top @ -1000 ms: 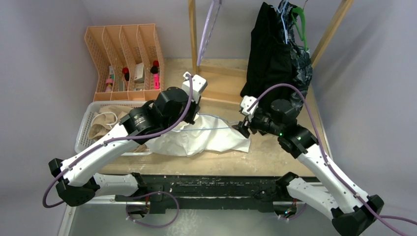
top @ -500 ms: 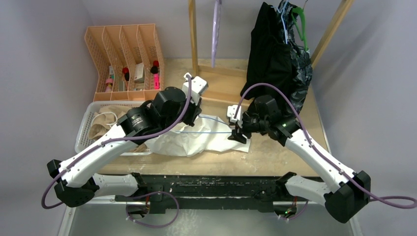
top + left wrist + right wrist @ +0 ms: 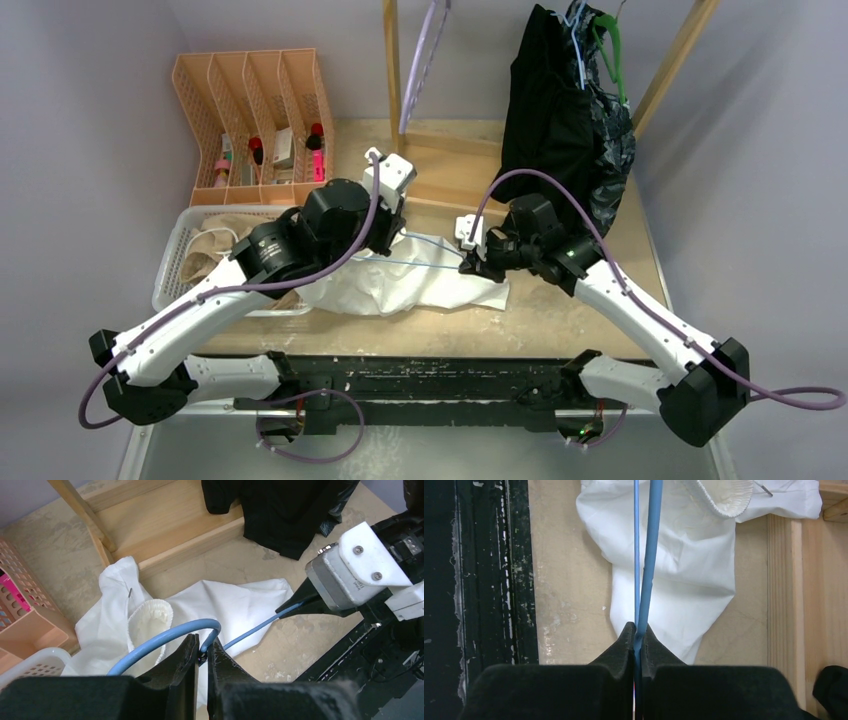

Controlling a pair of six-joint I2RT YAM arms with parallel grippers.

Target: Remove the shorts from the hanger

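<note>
Far to the left of the left fingers [image 3: 186, 656], a white basket [image 3: 170, 270] holds the tan shorts [image 3: 205, 250]. The left fingers are closed tight on the curved end of a thin blue hanger [image 3: 165, 637]. The wire runs from them across to the right fingers [image 3: 623, 642], which are pinched shut on its other end.

Directly below both sets of fingers, the white shorts [image 3: 400, 285] lie crumpled on the tabletop [image 3: 560, 305], elastic waistband open and facing up. They appear to be off the hanger, and the wire passes well above them. They look light, limp and easy to bunch, so the gathered waistband is probably the best place to take hold.

Behind the right fingers, the black shorts [image 3: 550, 100] and the dark patterned shorts [image 3: 612, 135] hang on a wooden rack [image 3: 455, 175]. They are also soft and likely to drape and swing, and the waist at the hanger is likely the surest grip.

Open tabletop lies just in front of and to the right of the right fingers. The rack base stands just behind the white shorts, and the tabletop's near edge is close.
</note>
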